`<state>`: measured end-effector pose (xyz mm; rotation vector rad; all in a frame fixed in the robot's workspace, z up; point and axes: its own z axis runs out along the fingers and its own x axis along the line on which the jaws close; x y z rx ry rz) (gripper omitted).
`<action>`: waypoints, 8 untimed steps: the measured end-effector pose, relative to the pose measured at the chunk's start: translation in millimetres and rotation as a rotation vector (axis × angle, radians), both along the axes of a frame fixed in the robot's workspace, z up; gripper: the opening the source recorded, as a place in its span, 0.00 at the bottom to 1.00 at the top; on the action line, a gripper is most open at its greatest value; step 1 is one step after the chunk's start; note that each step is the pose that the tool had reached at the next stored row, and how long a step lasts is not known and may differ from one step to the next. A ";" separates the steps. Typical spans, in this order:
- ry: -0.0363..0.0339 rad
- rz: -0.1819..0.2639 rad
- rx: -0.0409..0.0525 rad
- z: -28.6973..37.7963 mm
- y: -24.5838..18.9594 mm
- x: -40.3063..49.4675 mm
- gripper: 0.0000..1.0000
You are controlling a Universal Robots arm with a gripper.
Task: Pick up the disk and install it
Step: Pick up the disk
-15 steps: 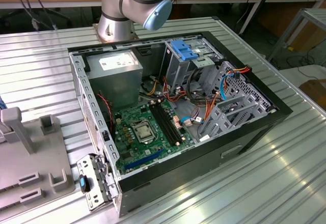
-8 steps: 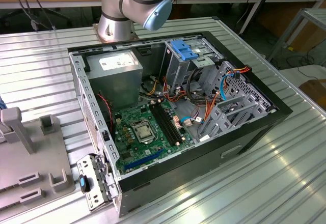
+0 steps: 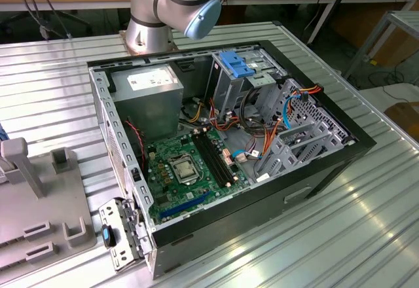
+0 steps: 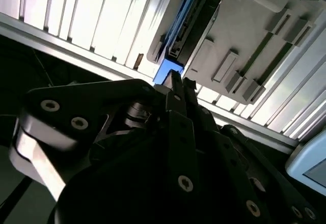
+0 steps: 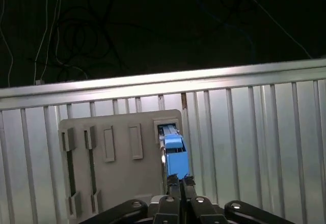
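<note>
— Where is the disk (image 5: 173,150) (image 4: 197,20)?
— Standing on its edge in a slot near one corner of the grey fixture plate (image 5: 122,178). The plate lies flat on the ribbed metal surface (image 5: 244,132). Both wrist views show the bright blue frame running along the disk's upper edge.
— And the gripper (image 5: 179,179)?
— Right at the near end of that blue frame. Its black fingers (image 5: 173,189) are together, with barely a line between them. Whether the tips touch the frame, I cannot tell.
— So is the disk lifted?
— No, it sits in its slot in the plate.
— What about the computer?
— In the exterior view the open computer case (image 3: 314,177) lies on its side on the surface, with the green motherboard (image 3: 183,170) facing up. The fixture plate is at the exterior view's left, apart from the case. The base of the arm (image 3: 147,33) stands just beyond the case's far side
</note>
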<state>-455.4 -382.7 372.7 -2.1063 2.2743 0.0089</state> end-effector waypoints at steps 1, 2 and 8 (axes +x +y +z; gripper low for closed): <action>0.0000 0.014 0.0000 -0.1 -0.1 0.0 0.24; 0.0000 0.028 0.0000 -0.3 -0.1 0.0 0.24; 0.0154 0.118 0.0026 -32.0 -0.7 -1.4 0.55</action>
